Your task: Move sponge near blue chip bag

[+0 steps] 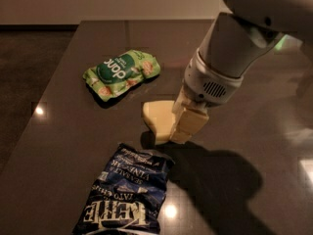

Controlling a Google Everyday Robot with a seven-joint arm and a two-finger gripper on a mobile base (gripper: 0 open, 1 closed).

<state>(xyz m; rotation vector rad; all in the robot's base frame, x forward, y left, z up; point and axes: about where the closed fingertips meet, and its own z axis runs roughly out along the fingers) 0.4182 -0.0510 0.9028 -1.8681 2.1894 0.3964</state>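
Note:
The pale yellow sponge (159,119) is being let go just above the dark table, a little beyond the top right corner of the navy-blue chip bag (126,192). My gripper (182,124) comes down from the upper right and is opening at the sponge's right side, its cream fingers (190,125) covering part of it. The chip bag lies flat at the near centre, white lettering upside down.
A light green snack bag (122,72) with a dark green oval logo lies at the back left. The dark glossy table (254,190) has its left edge running diagonally at the left. My arm's shadow falls to the right of the chip bag.

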